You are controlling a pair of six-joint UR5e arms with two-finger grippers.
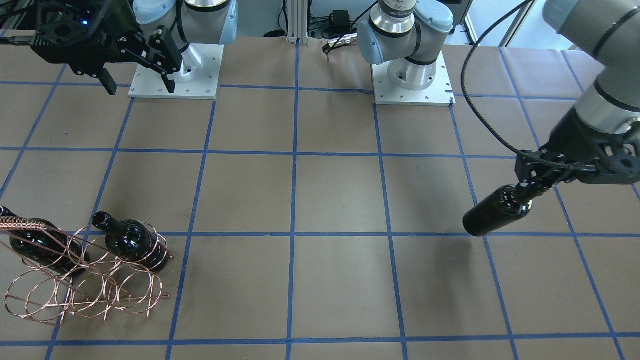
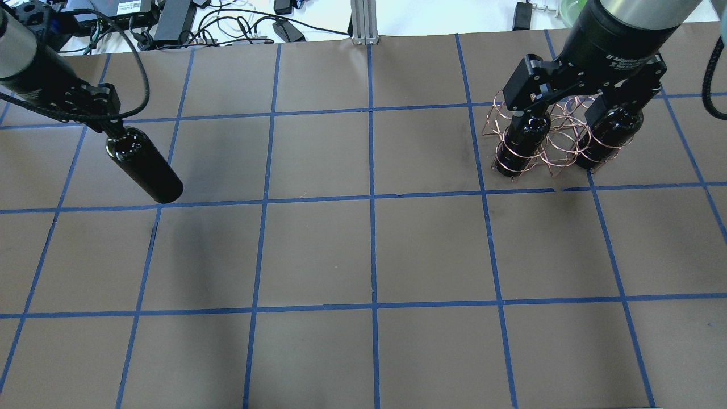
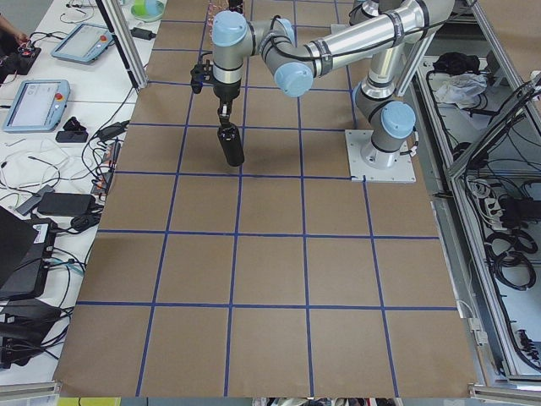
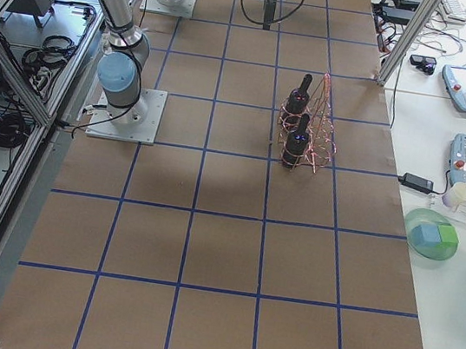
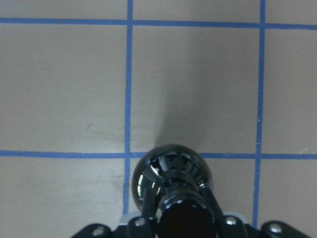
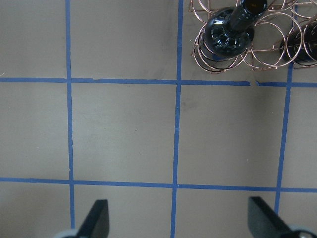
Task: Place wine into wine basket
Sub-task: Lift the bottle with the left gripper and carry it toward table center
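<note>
Gridded table, wine basket holding two bottles, pincer gripping wine

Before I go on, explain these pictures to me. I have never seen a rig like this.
Two robot arms are bolted to a table covered in brown paper with blue tape lines. Each arm ends in a two-finger gripper. Six cameras caught one moment: one faces the robot, one looks over its shoulders, two stand at the table's ends, and one rides on each wrist. The left gripper is shut on the neck of a dark bottle, which hangs base down, clear of the table. The right gripper is open and empty. A copper wire basket stands on the table and holds a second bottle and a third bottle.
</note>
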